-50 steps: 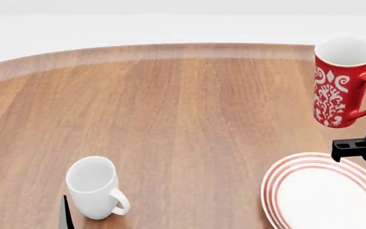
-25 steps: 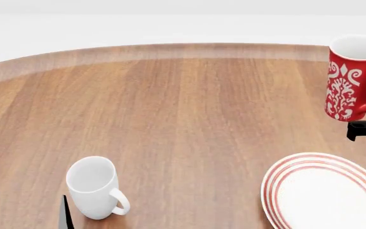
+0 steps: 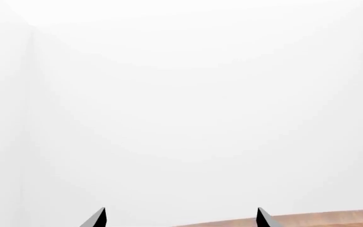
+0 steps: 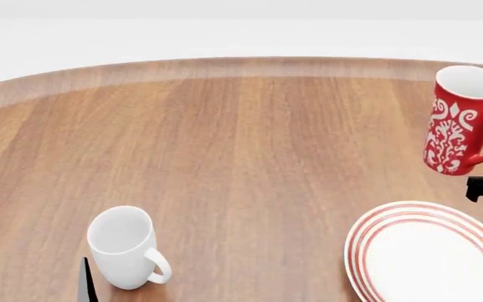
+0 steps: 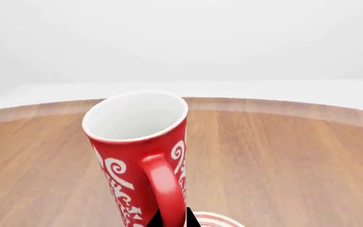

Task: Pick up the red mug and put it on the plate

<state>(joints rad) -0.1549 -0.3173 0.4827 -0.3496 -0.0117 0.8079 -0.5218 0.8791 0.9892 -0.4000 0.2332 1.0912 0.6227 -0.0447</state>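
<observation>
**Mug held by its handle above the right edge, plate waiting below**

Mug (image 4: 460, 119) hangs clear of the table (image 4: 241, 157) near its right edge, tilted a little, mouth up and white inside showing. The right gripper (image 5: 170, 218) is clamped on the red handle, as the right wrist view shows; in the head view only a dark part of it appears beside the mug. The plate (image 4: 376, 233) lies at the near right corner, nearer than the mug, its ringed rim partly cut off by the frame.

To do the placing well, I would bring the mug toward the near edge until its base sits over the plate's white middle, level it so the bottom comes down flat, lower gently, and let go only once it rests there. A handle grip may let the mug swing, so slow moves seem wise.

The left gripper (image 4: 36, 277) waits at the near left corner, fingers spread and empty, beside a white mug (image 4: 124, 246).

No brand or writing is readable; the mug bears only white swirls.
</observation>
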